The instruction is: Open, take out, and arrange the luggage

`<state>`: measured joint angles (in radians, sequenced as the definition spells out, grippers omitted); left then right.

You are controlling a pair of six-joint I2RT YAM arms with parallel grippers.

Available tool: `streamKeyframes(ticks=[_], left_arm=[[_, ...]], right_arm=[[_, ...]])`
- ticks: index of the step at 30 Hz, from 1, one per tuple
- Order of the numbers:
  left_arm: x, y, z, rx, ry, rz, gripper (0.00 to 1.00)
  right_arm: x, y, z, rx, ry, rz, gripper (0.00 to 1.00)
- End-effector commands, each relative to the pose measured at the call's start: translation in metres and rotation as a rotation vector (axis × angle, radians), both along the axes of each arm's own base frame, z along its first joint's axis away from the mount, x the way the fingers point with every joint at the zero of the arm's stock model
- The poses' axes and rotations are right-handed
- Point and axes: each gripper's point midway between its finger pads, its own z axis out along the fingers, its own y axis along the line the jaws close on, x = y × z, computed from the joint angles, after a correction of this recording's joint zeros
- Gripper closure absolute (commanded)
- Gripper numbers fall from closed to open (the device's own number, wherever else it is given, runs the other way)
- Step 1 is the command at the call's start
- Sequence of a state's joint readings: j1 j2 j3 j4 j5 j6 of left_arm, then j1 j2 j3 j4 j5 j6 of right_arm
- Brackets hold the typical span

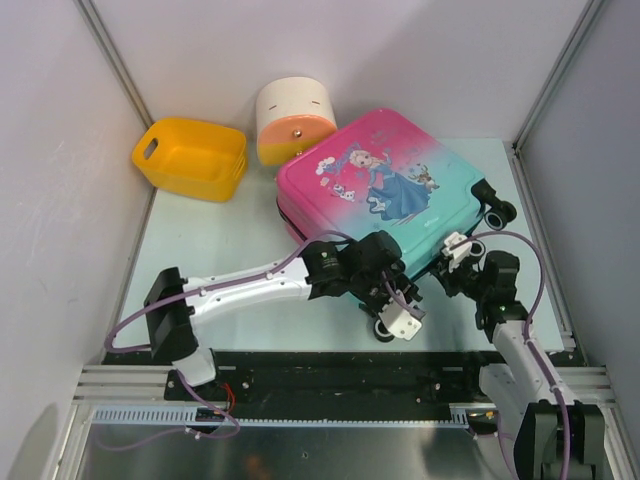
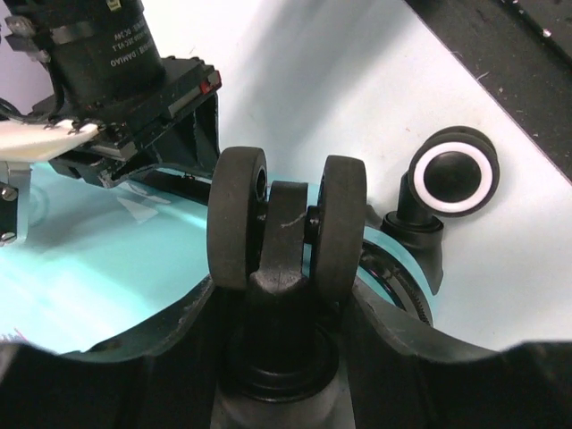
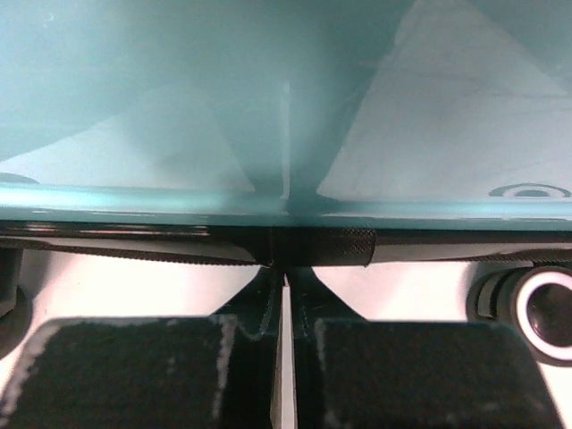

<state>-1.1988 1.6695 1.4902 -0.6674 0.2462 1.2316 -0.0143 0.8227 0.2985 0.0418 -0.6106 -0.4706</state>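
Two claws are at work on the same end of the big hard suitcase [image 1: 390,185], the one with the princess picture that goes from pink to teal. It lies flat on the table [image 1: 230,230], over toward the right edge. Its long way runs on a slant. The pink end points to the far left corner and the teal end with the wheels points to the near right corner, at you.

Your left claw [image 1: 400,312] is at the nearest corner of the suitcase. In the left wrist view a black twin wheel [image 2: 286,232] stands up right between its fingers. The fingers sit close on both sides of the wheel's stem, so it looks like this claw is holding the wheel to keep the suitcase from sliding.

Your right claw [image 1: 458,250] is in the middle of the teal end, between the wheels. Its pads [image 3: 134,366] are almost together, with only a thin slit between them. The black zip edge [image 3: 179,241] lies straight in front of them and just touches the tips. It runs sideways across the view, under the teal shell. You cannot tell from here if a zip tab is pinched in there.

So the right claw is the one nearer the zip. I think the next move is a pull along that black line, sideways, not up. If the wheel slips, the whole suitcase may turn.
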Motion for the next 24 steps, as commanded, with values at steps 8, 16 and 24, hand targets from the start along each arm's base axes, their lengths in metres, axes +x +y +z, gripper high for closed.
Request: streamKeyframes(ticks=[8, 16, 24], left_arm=[[-0.027, 0.067, -0.041, 0.146, 0.027, -0.008, 0.75], [-0.02, 0.09, -0.056, 0.21, 0.029, 0.023, 1.0], [-0.016, 0.113, -0.071, 0.269, 0.042, 0.024, 1.0]], right_arm=[[0.026, -0.074, 0.035, -0.223, -0.204, -0.157, 1.0], [0.056, -0.132, 0.048, -0.227, -0.309, -0.259, 1.0], [0.081, -0.181, 0.075, -0.168, -0.43, -0.305, 1.0]])
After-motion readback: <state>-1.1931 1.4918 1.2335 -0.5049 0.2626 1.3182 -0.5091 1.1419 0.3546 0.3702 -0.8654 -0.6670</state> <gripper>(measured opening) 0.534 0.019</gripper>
